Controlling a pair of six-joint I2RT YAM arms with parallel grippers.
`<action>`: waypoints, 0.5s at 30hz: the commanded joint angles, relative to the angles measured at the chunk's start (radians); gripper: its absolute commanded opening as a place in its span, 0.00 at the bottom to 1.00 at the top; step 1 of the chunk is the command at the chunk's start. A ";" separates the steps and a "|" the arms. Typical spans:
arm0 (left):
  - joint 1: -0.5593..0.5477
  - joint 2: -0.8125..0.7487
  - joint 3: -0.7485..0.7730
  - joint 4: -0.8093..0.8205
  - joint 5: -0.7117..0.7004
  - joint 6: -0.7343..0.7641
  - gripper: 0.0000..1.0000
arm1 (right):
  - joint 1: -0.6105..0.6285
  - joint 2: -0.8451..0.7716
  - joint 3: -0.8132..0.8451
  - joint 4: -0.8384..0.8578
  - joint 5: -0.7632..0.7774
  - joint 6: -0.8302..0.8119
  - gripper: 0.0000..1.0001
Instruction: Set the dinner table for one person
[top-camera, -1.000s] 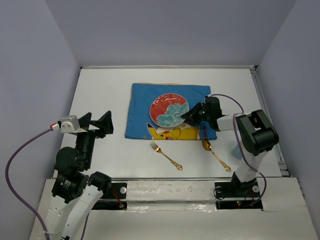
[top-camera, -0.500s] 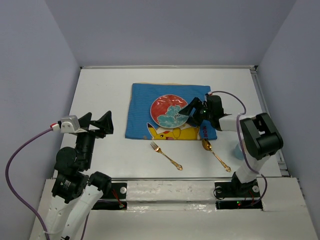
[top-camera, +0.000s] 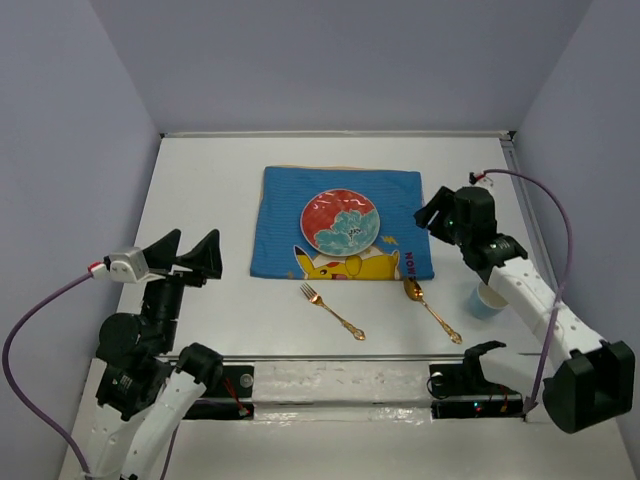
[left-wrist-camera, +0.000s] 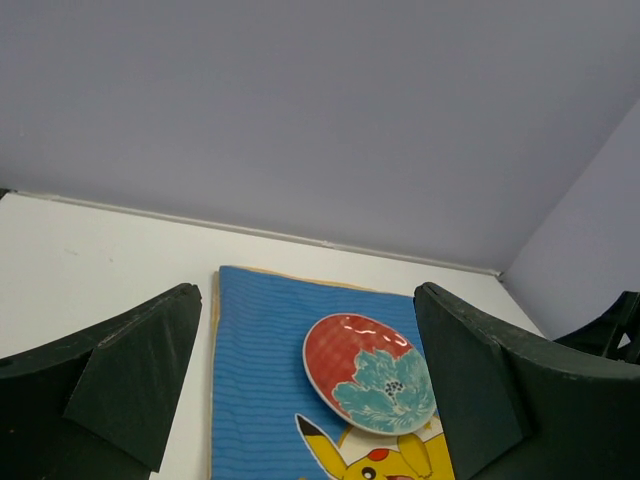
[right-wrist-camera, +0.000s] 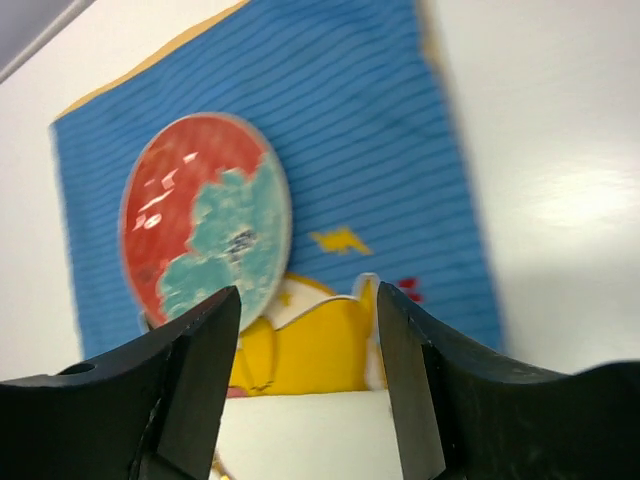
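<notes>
A red and teal plate (top-camera: 341, 221) lies on a blue cartoon-print cloth (top-camera: 285, 215) in the middle of the white dinner table (top-camera: 210, 180). A gold fork (top-camera: 332, 311) and a gold spoon (top-camera: 430, 307) lie on the table just in front of the cloth. My right gripper (top-camera: 432, 216) is open and empty, raised beside the cloth's right edge, apart from the plate (right-wrist-camera: 205, 215). My left gripper (top-camera: 187, 256) is open and empty over the table's left side, facing the plate (left-wrist-camera: 370, 372) from a distance.
A light blue cup (top-camera: 487, 300) stands at the right, under the right arm, near the spoon. Lavender-grey walls border the table on three sides. A rail runs along the right edge (top-camera: 530, 230).
My right gripper has drawn back from the plate to the right and risen; the plate stays on the cloth. The left gripper has barely moved.
</notes>
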 joint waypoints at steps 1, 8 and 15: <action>-0.063 -0.055 0.006 0.039 -0.016 0.014 0.99 | -0.027 -0.130 0.097 -0.449 0.383 0.006 0.60; -0.163 -0.115 0.010 0.016 -0.089 0.017 0.99 | -0.036 -0.180 0.262 -0.953 0.503 0.178 0.53; -0.231 -0.166 0.019 -0.009 -0.165 0.011 0.99 | -0.045 -0.169 0.292 -1.126 0.470 0.245 0.58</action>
